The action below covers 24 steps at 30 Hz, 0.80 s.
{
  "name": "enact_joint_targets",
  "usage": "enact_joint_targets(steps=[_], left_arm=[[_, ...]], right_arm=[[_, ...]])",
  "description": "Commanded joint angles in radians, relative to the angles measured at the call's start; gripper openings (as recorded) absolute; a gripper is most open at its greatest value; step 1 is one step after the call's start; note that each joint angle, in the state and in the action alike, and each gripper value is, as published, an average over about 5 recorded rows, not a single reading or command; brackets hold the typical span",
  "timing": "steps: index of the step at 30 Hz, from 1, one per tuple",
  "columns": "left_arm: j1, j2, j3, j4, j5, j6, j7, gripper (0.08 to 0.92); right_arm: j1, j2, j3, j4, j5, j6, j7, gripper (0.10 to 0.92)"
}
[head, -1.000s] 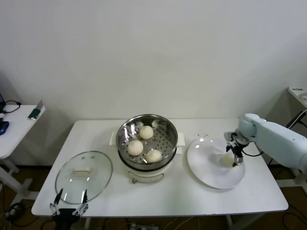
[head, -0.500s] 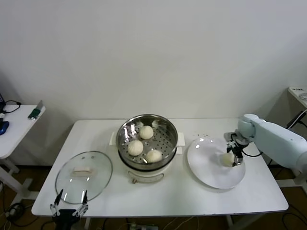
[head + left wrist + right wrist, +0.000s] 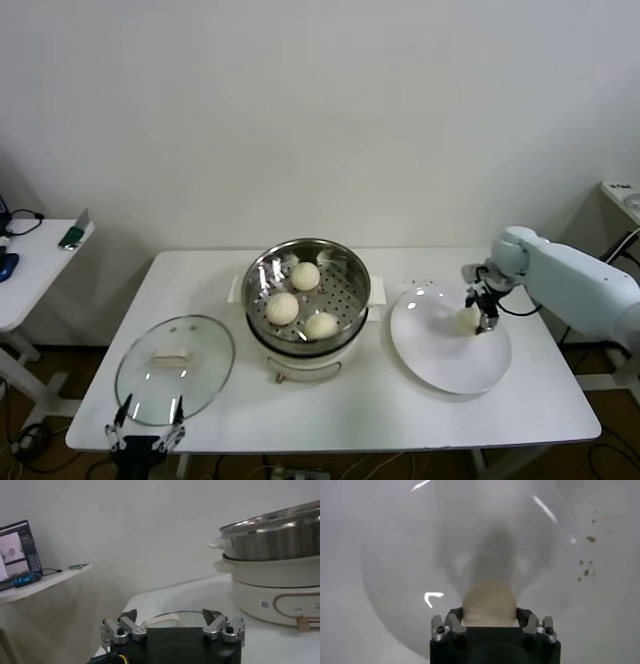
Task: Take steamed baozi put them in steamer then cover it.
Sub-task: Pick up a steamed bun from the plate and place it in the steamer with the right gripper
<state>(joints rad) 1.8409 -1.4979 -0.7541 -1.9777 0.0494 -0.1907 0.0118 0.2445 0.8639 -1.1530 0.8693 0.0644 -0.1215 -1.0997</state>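
While gripped by right gripper (image 3: 478,312), round baozi (image 3: 488,603)

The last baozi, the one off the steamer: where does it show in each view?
Head view: baozi in the right gripper, above the white plate.
Left wrist view: not in it.
Right wrist view: baozi between the fingers, plate behind.
Shared landmark: the plate, in head and right wrist views.

Lab: bare wall (image 3: 320,110), side-desk monitor (image 3: 17,550)
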Motion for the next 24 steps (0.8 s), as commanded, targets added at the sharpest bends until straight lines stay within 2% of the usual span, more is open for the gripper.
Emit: enact_joint_targets(steps=[1,7,15,24], left_arm=[[-0.001,0.001,0.011,-0.013,0.004,0.003,0.002,0.823],[-0.004,-0.003,0.026,-0.026,0.012,0.001,0.003,0.823],[-0.001,0.005,0.04,-0.04,-0.014,-0.001,0.005,0.823],[0.006,0.019,0.034,-0.039,-0.032,-0.014,0.005,0.823]], right_arm=[[0.338,0.111,-0.233,0.003,0.345,-0.064,0.009,0.696],[0.523,0.235,-0.357,0.025,0.565,-0.106,0.03,0.703],[0.621,0.381,-0.444,0.097,0.799,-0.164,0.072,0.704],[0.617,0.494,-0.536,0.147,0.878,-0.19,0.112,0.704]])
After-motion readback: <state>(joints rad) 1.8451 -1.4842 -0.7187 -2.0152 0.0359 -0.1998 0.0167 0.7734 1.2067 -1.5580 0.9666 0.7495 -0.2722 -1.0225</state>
